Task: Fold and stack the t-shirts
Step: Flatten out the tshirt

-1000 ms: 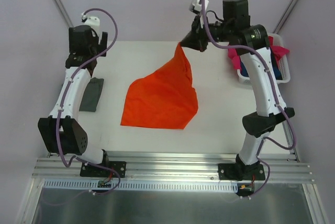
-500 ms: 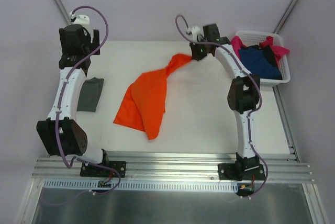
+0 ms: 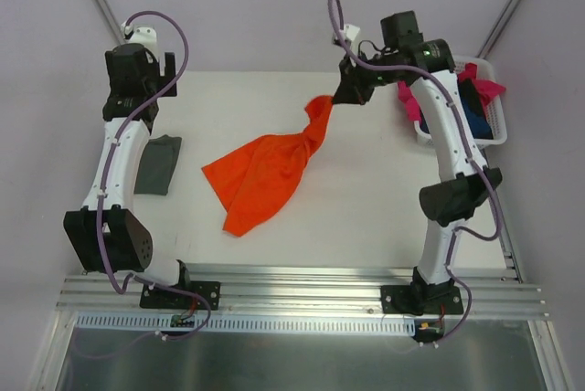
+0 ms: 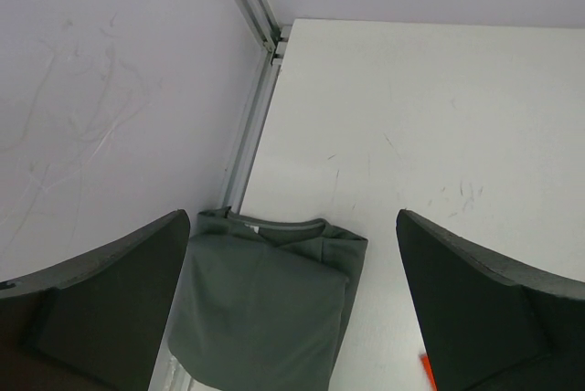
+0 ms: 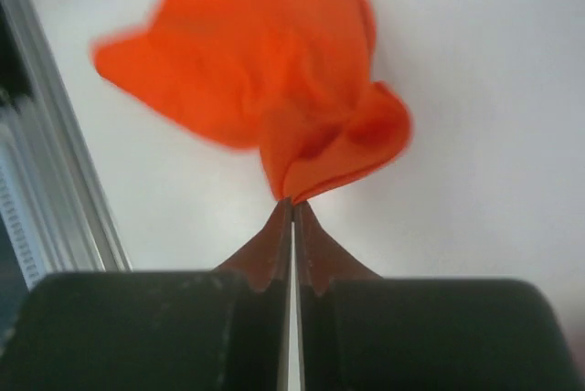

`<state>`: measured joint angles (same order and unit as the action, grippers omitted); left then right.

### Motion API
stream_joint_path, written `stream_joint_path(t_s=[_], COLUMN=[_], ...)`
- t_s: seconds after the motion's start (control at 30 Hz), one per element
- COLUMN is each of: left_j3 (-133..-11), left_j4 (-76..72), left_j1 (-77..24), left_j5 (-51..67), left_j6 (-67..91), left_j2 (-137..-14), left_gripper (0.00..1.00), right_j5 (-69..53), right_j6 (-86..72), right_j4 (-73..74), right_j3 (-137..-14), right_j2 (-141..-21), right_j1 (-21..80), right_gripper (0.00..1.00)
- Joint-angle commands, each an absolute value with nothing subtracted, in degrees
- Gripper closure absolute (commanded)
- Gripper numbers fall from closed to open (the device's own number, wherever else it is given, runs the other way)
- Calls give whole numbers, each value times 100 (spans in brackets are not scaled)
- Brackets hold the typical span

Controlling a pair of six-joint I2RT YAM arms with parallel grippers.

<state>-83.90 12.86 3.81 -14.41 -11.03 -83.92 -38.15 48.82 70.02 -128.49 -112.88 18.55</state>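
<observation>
An orange t-shirt [image 3: 265, 176] hangs twisted from my right gripper [image 3: 336, 99], which is shut on one end of it above the table's far middle. Its lower part drapes onto the table. The right wrist view shows the closed fingertips pinching the orange t-shirt [image 5: 274, 80]. A folded grey-green t-shirt [image 3: 159, 164] lies flat at the table's left edge. My left gripper [image 4: 291, 318] hovers above this grey-green t-shirt [image 4: 265, 304], open wide and holding nothing. A magenta pink t-shirt [image 3: 484, 88] and a navy blue one [image 3: 483, 117] lie in the basket.
A white slatted basket [image 3: 426, 135] stands at the table's far right, partly behind the right arm. A metal rail [image 4: 251, 126] runs along the table's left edge, beside the pale wall.
My right gripper moved down and slightly right with the orange t-shirt; the cloth went from a spread sheet to a twisted, bunched strip. The left arm has barely moved.
</observation>
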Motion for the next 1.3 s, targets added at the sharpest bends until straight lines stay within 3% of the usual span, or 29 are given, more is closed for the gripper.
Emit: stream_joint_path(t_s=[0.0,0.07,0.1,0.2,0.27,0.3,0.43,0.57,0.63,0.67,0.7,0.73,0.8,0.83,0.93,1.0,1.1,1.27], left_j3=[-8666,-8692,-8692,-8596,-8517,-8464,-8376,-8481,-8551,-8560,-8587,-8570,-8526,-8499,-8490,-8482,-8455,-8341], left_j4=[1195,1195,1195,1204,1213,1222,1213,1204,1178,1186,1187,1178,1152,1151,1143,1151,1151,1186], left_j1=[395,369,352,203,53,18,-211,-202,-106,-71,-36,-35,123,149,202,202,193,158], left_j5=[-1547,-1547,-1521,-1276,-1309,-1344,-1371,-1660,-1792,-1854,-1872,-1942,-2057,-2039,-1995,-1873,-1819,-1425], left_j6=[-1125,-1125,-1134,-1335,-1554,-1564,-1573,-1573,-1416,-1241,-1196,-1178,-1178,-1169,-1213,-1204,-1195,-1327], left_j2=[-8481,-8499,-8508,-8490,-8482,-8464,-8385,-8525,-8587,-8587,-8570,-8561,-8526,-8508,-8473,-8429,-8376,-8306], left_gripper=[2,2,2,2,2,2,1,1,1,1,1,1,1,1,1,1,1,2], right_j5=[-5388,-4716,-4172,-3754,-3585,-3690,-3920,-4532,-4902,-5331,-5509,-5580,-5118,-4289,-2146,-1522,-1125,-2310], right_j6=[3103,2209,2311,2303,2398,2591,4440,5526,5284,4943,3460,2636,713,808,1823,2309,2855,3155], right_j4=[6567,4179,4192,5980,7043,7075,7197,7461,7445,6914,6299,4492,2645,2202,2983,3627,4497,5738], right_j3=[-13915,-12656,-12717,-14698,-14950,-13967,-12044,-11873,-12895,-13363,-13681,-13806,-13475,-13465,-14750,-15056,-13680,-11542], right_j2=[-10935,-10906,-11255,-13095,-13464,-13099,-11657,-10750,-10722,-10766,-10801,-10802,-10819,-10993,-12415,-13329,-12967,-11841], right_j1=[1838,1610,1521,1267,1283,1327,1660,2056,2285,2329,2329,2286,1980,1838,1223,766,563,807], right_gripper=[99,100,100,100,100,100,99,100,100,100,100,100,100,100,100,100,100,99])
